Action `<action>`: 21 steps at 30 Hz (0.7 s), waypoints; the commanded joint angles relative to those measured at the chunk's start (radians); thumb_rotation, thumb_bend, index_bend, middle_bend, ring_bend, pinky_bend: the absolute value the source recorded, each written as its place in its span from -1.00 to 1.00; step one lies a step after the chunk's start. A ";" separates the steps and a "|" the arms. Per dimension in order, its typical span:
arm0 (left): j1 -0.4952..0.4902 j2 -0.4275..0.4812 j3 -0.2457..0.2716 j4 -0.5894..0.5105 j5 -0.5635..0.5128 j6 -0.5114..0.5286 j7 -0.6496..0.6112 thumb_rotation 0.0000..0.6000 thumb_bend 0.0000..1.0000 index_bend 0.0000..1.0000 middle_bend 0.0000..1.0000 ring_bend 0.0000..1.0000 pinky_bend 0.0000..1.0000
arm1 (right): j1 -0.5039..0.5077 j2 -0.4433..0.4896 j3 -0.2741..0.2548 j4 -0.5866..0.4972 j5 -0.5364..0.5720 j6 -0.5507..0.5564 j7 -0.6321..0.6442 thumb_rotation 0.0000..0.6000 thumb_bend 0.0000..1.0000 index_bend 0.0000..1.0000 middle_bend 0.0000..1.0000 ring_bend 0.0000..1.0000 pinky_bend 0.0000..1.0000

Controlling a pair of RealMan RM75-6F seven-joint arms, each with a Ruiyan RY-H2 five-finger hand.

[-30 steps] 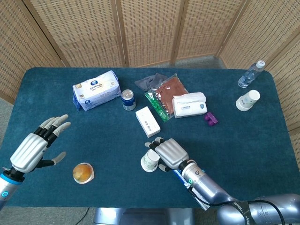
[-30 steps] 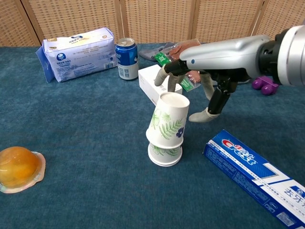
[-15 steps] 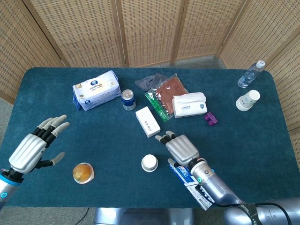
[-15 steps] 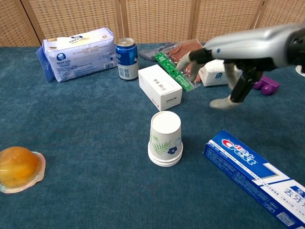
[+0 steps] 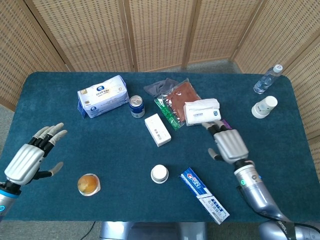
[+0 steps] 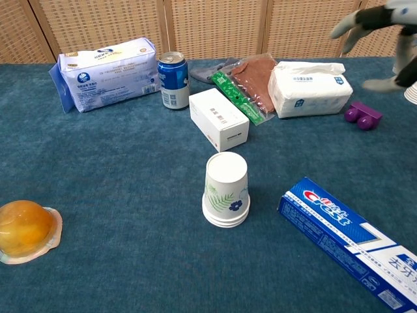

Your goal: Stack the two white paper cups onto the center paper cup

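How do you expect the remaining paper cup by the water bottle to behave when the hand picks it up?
The paper cup looks thin-walled and empty, so probably very light and easily crushed. It seems to stand rim down near the table edge, so a nudge might tip it over.

Silver ribbed left robot hand (image 5: 26,161) with pale fingertips, matching right robot hand (image 5: 229,145), glossy grey forearm

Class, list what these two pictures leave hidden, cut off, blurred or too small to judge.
- Right hand: chest view cuts it at the top right edge and blurs it.
- Left hand: absent from the chest view.
- Stacked cups: how many are nested cannot be told from either view.
- Far cup: small in the head view, and only a sliver shows at the chest view's right edge.
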State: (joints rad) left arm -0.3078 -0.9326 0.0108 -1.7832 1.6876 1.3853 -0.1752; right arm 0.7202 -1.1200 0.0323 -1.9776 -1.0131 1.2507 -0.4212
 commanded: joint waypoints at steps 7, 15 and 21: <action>0.023 -0.012 -0.001 0.017 -0.033 0.009 0.004 1.00 -0.24 -1.00 -1.00 -1.00 -0.87 | -0.142 0.035 -0.019 0.140 -0.136 0.080 0.148 1.00 -0.20 -0.74 -0.51 -0.78 -0.03; 0.057 -0.041 0.011 0.043 -0.048 0.026 0.033 1.00 -0.24 -1.00 -1.00 -1.00 -0.89 | -0.241 0.028 -0.044 0.210 -0.210 0.121 0.208 1.00 -0.19 -0.74 -0.51 -0.79 -0.05; 0.092 -0.063 0.023 0.064 -0.057 0.054 0.039 1.00 -0.24 -1.00 -1.00 -1.00 -0.91 | -0.312 0.012 -0.054 0.245 -0.258 0.177 0.207 1.00 -0.18 -0.74 -0.51 -0.79 -0.05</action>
State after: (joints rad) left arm -0.2200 -0.9923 0.0317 -1.7233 1.6325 1.4348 -0.1363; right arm 0.4240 -1.1026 -0.0179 -1.7413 -1.2578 1.4129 -0.2152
